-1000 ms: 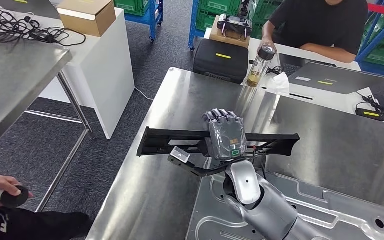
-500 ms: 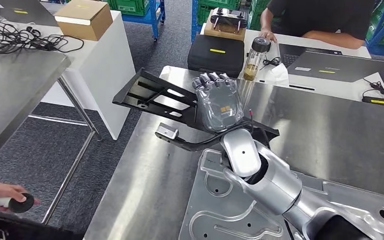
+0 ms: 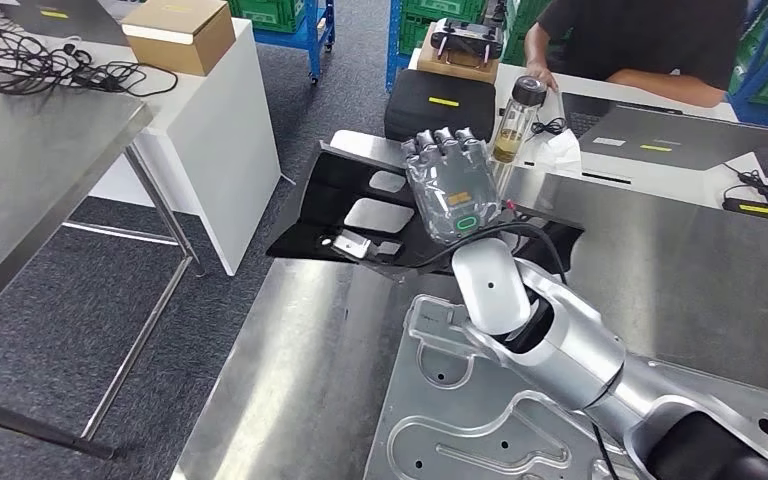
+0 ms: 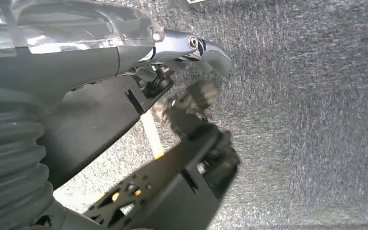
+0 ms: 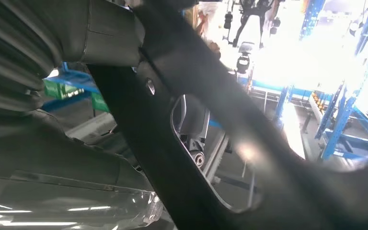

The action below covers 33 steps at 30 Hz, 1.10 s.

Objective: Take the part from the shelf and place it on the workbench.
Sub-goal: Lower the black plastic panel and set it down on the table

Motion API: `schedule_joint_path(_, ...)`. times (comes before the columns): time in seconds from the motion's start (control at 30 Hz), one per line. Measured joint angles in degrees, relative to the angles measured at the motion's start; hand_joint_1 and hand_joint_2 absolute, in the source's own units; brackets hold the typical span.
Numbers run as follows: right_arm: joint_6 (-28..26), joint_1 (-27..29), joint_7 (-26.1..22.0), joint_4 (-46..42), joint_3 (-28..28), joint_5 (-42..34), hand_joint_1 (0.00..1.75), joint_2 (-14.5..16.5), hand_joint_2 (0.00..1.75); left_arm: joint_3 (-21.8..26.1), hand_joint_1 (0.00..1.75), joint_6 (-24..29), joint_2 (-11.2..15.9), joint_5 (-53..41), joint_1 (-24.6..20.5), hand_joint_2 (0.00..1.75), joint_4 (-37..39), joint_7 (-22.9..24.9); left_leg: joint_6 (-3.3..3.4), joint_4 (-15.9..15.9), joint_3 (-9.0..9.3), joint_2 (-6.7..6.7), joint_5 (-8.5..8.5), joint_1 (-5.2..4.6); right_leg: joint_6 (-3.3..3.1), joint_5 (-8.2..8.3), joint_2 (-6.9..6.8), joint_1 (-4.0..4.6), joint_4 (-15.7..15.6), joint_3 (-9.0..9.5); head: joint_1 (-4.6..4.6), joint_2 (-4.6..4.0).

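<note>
Part [image 3: 360, 200], black and flat, grasped by right robot hand [image 3: 450, 190] above the workbench [image 3: 290, 370].

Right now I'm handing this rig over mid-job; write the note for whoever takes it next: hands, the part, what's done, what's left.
Right robot hand: grips the black part, fingers wrapped over it, held in the air over the workbench's far-left corner.
Left robot hand: hangs down above grey carpet, holding nothing that I can see; whether its fingers are open or closed is unclear.
Workbench: steel top, with a large stamped metal panel lying on it beside the right arm.
Done: part is off the shelf and over the bench.
Left: lower it onto bare steel, clear of the panel, and let go.
</note>
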Motion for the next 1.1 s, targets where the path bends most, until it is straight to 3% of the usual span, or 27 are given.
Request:
schedule_joint_path(0.03, 0.1, -0.1, -0.1, 0.1, 0.1, 0.0, 1.75, -0.4, 1.75, 0.0, 0.00, 0.0, 0.0, 0.0, 0.0, 1.75, 0.0, 0.0, -0.14, -0.1, -0.22, -0.12, 0.10, 0.21, 0.43, -1.01, -0.09, -0.51, 2.4, -0.79, 0.26, 0.00)
schedule_joint_path(0.07, 0.2, -0.1, -0.1, 0.1, 0.2, 0.0, 1.75, -0.7, 1.75, 0.0, 0.00, 0.1, 0.0, 0.1, 0.0, 1.75, 0.1, 0.0, -0.33, -0.1, -0.42, -0.22, 0.17, 0.47, 0.88, -0.93, -0.17, -1.04, 3.2, -0.81, 0.43, 0.00)
schedule_joint_path(0.1, 0.3, -0.2, -0.2, 0.2, 0.4, 0.0, 1.75, -1.0, 1.75, 0.0, 0.00, 0.1, 0.1, 0.1, 0.1, 1.75, 0.2, 0.0, -0.56, -0.1, -0.56, -0.34, 0.18, 0.76, 1.38, 0.20, -0.27, -1.60, 1.8, 0.19, 0.55, 0.00)
schedule_joint_path(0.2, 1.1, -0.9, -0.3, 0.4, 0.9, 0.6, 1.75, -1.6, 1.75, 0.2, 0.00, 0.4, 0.4, 1.0, 0.0, 1.75, 0.5, -0.5, -1.87, -0.3, -0.89, -0.67, 0.25, 1.29, 3.04, 4.90, -0.93, -3.31, -9.0, 6.14, 0.95, 0.00)
schedule_joint_path(0.23, 1.7, -1.5, -0.5, 0.6, 1.1, 0.7, 1.75, -1.7, 1.75, 0.3, 0.00, 0.5, 0.6, 1.7, 0.0, 1.75, 0.6, -1.1, -2.45, -0.5, -0.93, -0.66, 0.38, 1.31, 3.11, 5.64, -0.96, -3.51, -11.4, 7.21, 0.98, 0.00)
schedule_joint_path(0.27, 2.2, -2.3, -0.9, 1.1, 1.4, 0.7, 1.75, -1.7, 1.75, 0.4, 0.00, 0.6, 0.7, 2.3, 0.0, 1.75, 0.7, -1.9, -3.03, -0.9, -0.91, -0.55, 0.56, 1.33, 2.86, 5.79, -0.85, -3.49, -12.5, 7.58, 0.96, 0.00)
schedule_joint_path(0.33, 2.6, -4.1, -1.4, 2.9, 2.0, -0.1, 1.75, -1.7, 1.75, 0.7, 0.00, 0.7, 0.8, 3.1, 0.0, 1.75, 0.7, -3.5, -4.13, -1.9, -0.62, -0.17, 1.11, 1.44, 1.52, 6.04, -0.59, -3.21, -13.6, 7.48, 0.63, 0.00)
schedule_joint_path(0.4, 1.7, -5.4, -1.3, 5.2, 2.6, -1.2, 1.75, -1.4, 1.75, 0.8, 0.00, 0.9, 0.9, 3.0, 0.0, 1.75, 0.8, -4.1, -4.43, -1.2, -1.11, 0.48, 0.51, 1.37, 0.32, 7.11, -0.69, -3.02, -15.5, 8.12, -0.29, 0.00)
schedule_joint_path(0.5, -2.4, -5.9, 0.3, 8.4, 3.2, -3.4, 1.75, -1.1, 1.75, 0.8, 0.00, 1.9, 0.8, 2.1, -0.7, 1.75, 0.8, -3.3, -3.58, 6.8, -4.96, 0.67, -5.13, 0.75, -0.95, 8.51, -1.39, -2.28, -17.0, 8.12, -2.21, 0.00)
schedule_joint_path(0.57, -4.7, -5.8, 1.7, 9.4, 3.4, -4.4, 1.75, -1.2, 1.75, 0.8, 0.00, 3.0, 0.7, 1.8, -1.4, 1.75, 0.8, -2.1, -3.31, 10.6, -5.99, 0.43, -6.94, 0.37, -1.14, 8.99, -1.94, -1.76, -17.0, 7.53, -2.74, 0.00)
schedule_joint_path(0.6, -5.1, -5.9, 2.1, 9.6, 3.4, -4.6, 1.75, -1.3, 1.75, 0.8, 0.00, 3.4, 0.5, 1.8, -1.6, 1.75, 0.8, -1.5, -3.21, 9.9, -4.97, 0.41, -6.33, 0.25, -1.03, 9.25, -2.07, -1.62, -16.8, 7.21, -2.79, 0.00)
schedule_joint_path(0.7, -4.2, -6.7, 2.8, 9.8, 3.2, -4.6, 1.75, -1.9, 1.75, 0.8, 0.00, 3.6, -0.3, 1.5, -2.5, 1.75, 0.7, -0.3, -2.90, 0.9, 1.77, 0.31, -2.86, 0.19, -0.11, 9.92, -2.15, -1.64, -15.7, 5.91, -2.86, 0.00)
schedule_joint_path(0.73, -3.6, -6.8, 3.0, 9.7, 3.1, -4.5, 1.75, -2.1, 1.75, 0.7, 0.00, 3.5, -0.7, 1.3, -2.7, 1.75, 0.6, 0.0, -2.68, -1.1, 3.03, 0.10, -2.28, 0.18, 0.24, 10.06, -2.07, -1.65, -15.1, 5.46, -2.74, 0.00)
schedule_joint_path(0.87, -2.1, -6.7, 3.2, 9.4, 2.9, -4.4, 1.75, -3.0, 1.75, 0.7, 0.00, 3.3, -2.4, -0.3, -2.9, 1.75, 0.5, 1.3, -1.03, -1.5, 2.67, -0.01, -1.59, -0.06, 1.39, 10.79, -1.26, -1.99, -14.5, 4.64, -2.17, 0.00)
schedule_joint_path(0.93, -1.9, -6.6, 3.2, 9.4, 2.7, -4.4, 1.75, -3.7, 1.75, 0.7, 0.00, 3.2, -2.9, -0.7, -2.7, 1.75, 0.5, 1.6, -0.26, -1.6, 2.23, 0.22, -0.94, -0.03, 1.80, 8.22, -1.06, -2.14, -12.1, 3.68, -1.75, 0.00)
schedule_joint_path(1.03, -1.6, -6.4, 3.3, 9.3, 2.6, -4.4, 1.75, -4.4, 1.75, 0.7, 0.00, 3.1, -3.4, -1.1, -2.6, 1.75, 0.5, 1.8, 0.22, -1.6, 1.48, 0.46, -0.37, -0.32, 1.95, 1.89, -0.95, -2.15, -2.8, 1.10, -0.49, 0.00)
schedule_joint_path(1.07, -1.4, -6.3, 3.4, 9.3, 2.7, -4.4, 1.75, -4.5, 1.75, 0.7, 0.00, 3.0, -3.5, -1.3, -2.5, 1.75, 0.5, 1.9, 0.25, -1.6, 1.31, 0.54, -0.26, -0.46, 1.84, 1.14, -0.92, -2.13, -0.9, 0.97, -0.16, 0.00)
schedule_joint_path(1.1, -1.2, -6.1, 3.4, 9.3, 2.7, -4.4, 1.75, -4.5, 1.75, 0.7, 0.00, 3.0, -3.6, -1.5, -2.4, 1.75, 0.5, 2.0, 0.27, -1.6, 1.20, 0.61, -0.19, -0.61, 1.61, 1.44, -0.89, -2.08, -0.8, 1.69, 0.08, 0.00)
